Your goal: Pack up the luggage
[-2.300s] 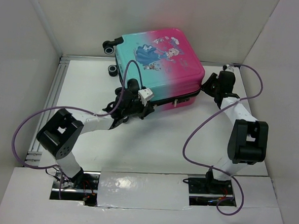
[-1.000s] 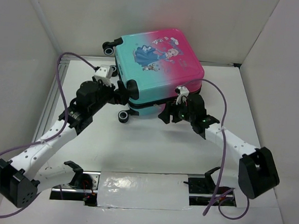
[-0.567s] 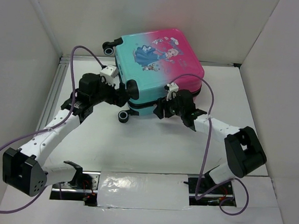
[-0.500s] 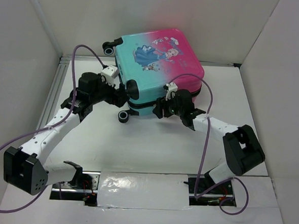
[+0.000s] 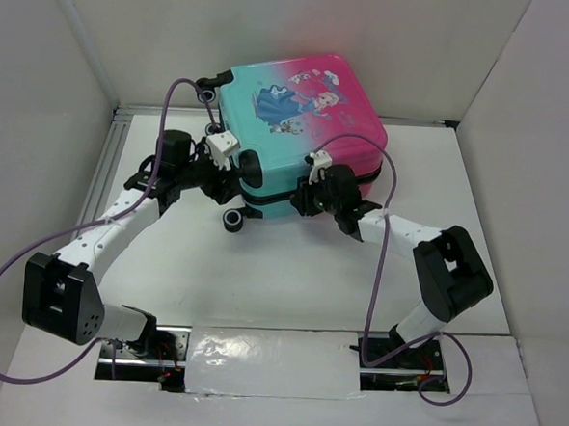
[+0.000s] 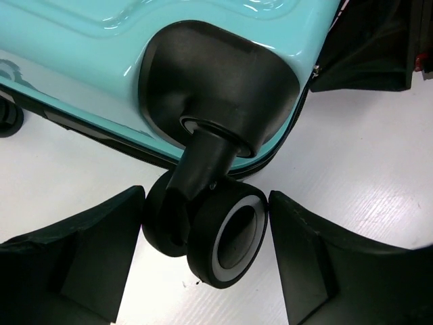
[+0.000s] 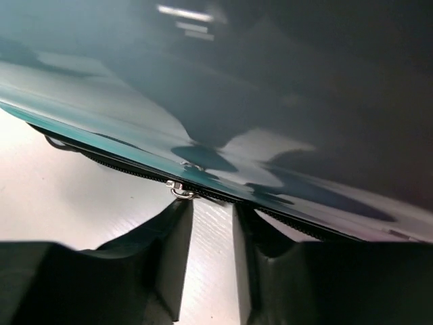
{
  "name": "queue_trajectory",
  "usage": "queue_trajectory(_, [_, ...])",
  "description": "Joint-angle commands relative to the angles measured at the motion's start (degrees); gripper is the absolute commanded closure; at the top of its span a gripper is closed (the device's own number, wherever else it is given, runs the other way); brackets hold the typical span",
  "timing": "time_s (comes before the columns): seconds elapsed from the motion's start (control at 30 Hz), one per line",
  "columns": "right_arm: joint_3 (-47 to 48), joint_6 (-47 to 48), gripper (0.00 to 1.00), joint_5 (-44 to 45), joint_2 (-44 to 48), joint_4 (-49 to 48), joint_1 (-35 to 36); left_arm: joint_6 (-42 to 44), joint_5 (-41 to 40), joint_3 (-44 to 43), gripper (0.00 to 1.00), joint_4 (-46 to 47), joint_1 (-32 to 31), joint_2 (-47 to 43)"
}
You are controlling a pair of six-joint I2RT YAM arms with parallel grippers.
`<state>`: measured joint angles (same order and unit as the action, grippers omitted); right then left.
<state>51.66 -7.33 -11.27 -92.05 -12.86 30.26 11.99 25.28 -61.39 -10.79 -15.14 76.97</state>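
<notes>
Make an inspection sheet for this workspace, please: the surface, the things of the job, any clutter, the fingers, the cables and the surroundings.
Surface: white table, bare in front of the suitcase.
Job's things: pink and teal suitcase, closed, lying flat at the far side, picture side up.
Clutter: nothing seen.
Fingers: left fingers stand close on both sides of a black wheel; whether they grip it cannot be told. Right fingers are a narrow gap apart, nothing between them, just below the zipper pull.
Cables: a purple cable on the left arm and on the right arm, both in loose loops.
Surroundings: white walls on three sides.
</notes>
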Motion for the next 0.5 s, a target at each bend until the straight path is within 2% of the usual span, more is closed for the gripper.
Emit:
queue_trajectory(0.0, [3.8, -2.0, 0.65, 1.2, -2.3, -6.1, 0.9, 3.9, 4.8, -1.9, 0.17, 2.0, 0.5, 0.6])
queue_trajectory(0.1, [3.8, -1.4, 0.82, 3.9, -2.3, -5.6, 1.5, 3.4, 4.8, -0.8, 0.17, 3.3, 0.5, 0.6])
queue_trajectory(0.13, [3.8, -1.4, 0.82, 4.7, -2.3, -5.6, 1.5, 3.4, 4.8, -0.8, 0.17, 3.9, 0.5, 0.6])
queue_trajectory(0.17, [3.3, -1.4, 0.89, 4.7, -1.8, -5.6, 1.5, 3.4, 4.8, -0.8, 0.17, 3.9, 1.1, 0.6])
queue_trajectory(0.27, [1.4, -0.8, 0.98, 5.2, -0.2, -7.9, 1.5, 3.4, 5.3, -0.2, 0.17, 3.9, 1.1, 0.6])
queue_trajectory(0.4, [-0.2, -0.8, 1.0, 4.7, 1.4, -9.8, 2.1, 2.8, 4.6, -0.8, 0.18, 3.9, 1.1, 1.8])
queue_trajectory(0.47, [-0.2, -0.8, 1.0, 9.0, 1.4, -8.6, 2.8, 2.2, 4.1, -0.8, 0.19, 4.5, 1.1, 2.3])
